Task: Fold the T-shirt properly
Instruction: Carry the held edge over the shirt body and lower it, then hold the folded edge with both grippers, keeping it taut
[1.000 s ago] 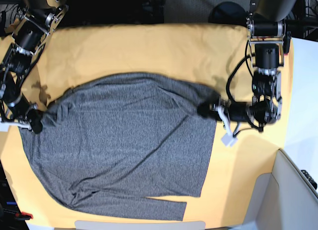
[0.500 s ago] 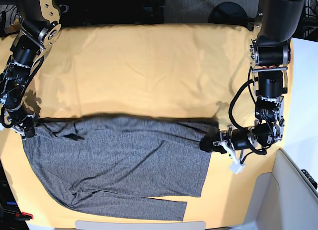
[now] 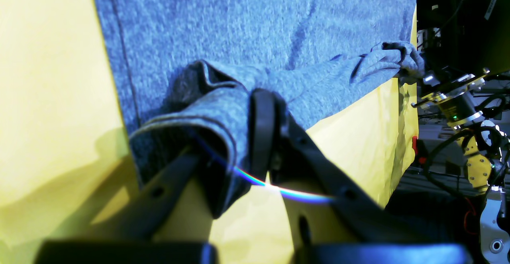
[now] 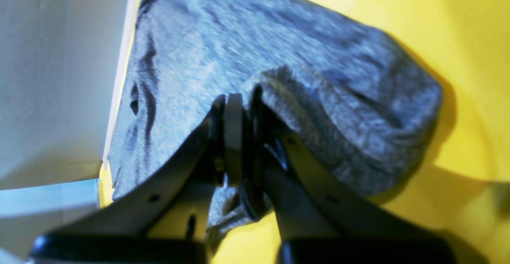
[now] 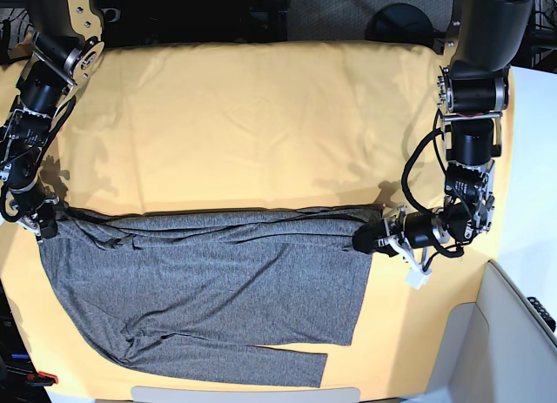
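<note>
Left wrist view: left fingers [image 3: 263,136] clamped tight on a bunched corner of the grey T-shirt [image 3: 247,29], fabric wrapped over the dark pads; the shirt's folded edge runs away toward the far right of this view, where the other arm [image 3: 458,104] grips the opposite corner; yellow-orange table cloth [image 3: 48,77] under and beside the shirt. Right wrist view: right fingers [image 4: 239,136] closed hard on a rumpled fold of the T-shirt [image 4: 223,37], cloth humped up to the right of the pads, yellow cloth [image 4: 458,37] around it, a pale grey panel [image 4: 59,77] at the left. Base view: T-shirt [image 5: 218,290] lies on the near half of the desk [image 5: 261,116], folded over on itself, the fold line a straight dark ridge running left to right across the middle; far half of the desk shows only the cloth. Right fingers [image 5: 43,225] pinch the fold's left end at the desk's left edge, left fingers [image 5: 365,240] pinch its right end. A strip of sleeve [image 5: 261,364] pokes out along the near edge. A white bracket is fixed to the arm on this view's right, just beside the grip.
</note>
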You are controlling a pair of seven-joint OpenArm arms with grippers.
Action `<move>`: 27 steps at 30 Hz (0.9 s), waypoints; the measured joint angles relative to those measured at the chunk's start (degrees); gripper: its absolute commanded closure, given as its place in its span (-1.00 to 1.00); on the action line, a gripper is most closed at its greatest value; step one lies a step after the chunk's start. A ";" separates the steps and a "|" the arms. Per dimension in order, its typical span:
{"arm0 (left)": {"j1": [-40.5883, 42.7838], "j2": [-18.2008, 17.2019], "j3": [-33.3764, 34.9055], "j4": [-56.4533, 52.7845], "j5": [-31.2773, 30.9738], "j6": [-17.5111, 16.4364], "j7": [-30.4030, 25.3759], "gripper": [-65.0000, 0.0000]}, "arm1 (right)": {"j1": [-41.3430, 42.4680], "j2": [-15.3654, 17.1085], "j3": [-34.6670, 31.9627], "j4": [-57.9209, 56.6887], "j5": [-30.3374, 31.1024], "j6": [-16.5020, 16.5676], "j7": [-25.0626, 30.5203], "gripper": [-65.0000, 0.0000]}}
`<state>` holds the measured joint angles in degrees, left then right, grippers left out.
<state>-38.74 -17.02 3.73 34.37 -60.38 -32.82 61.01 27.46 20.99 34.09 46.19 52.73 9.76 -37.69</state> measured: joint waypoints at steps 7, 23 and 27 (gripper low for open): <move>1.07 0.02 0.04 0.22 0.02 0.00 -0.20 0.19 | -0.09 -0.26 -0.15 0.13 -6.16 0.20 -0.09 -0.05; 6.88 -1.44 0.15 9.55 0.04 0.20 3.02 0.22 | -10.95 -2.67 6.32 25.81 6.01 0.04 -5.55 -0.08; 8.15 -1.62 0.15 12.28 -0.04 0.11 3.02 0.22 | -16.28 -5.64 9.38 27.19 9.20 -5.49 -5.75 -0.08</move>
<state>-30.59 -18.63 3.88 46.65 -60.42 -32.71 64.03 11.18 15.35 43.46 73.38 61.93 4.27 -43.44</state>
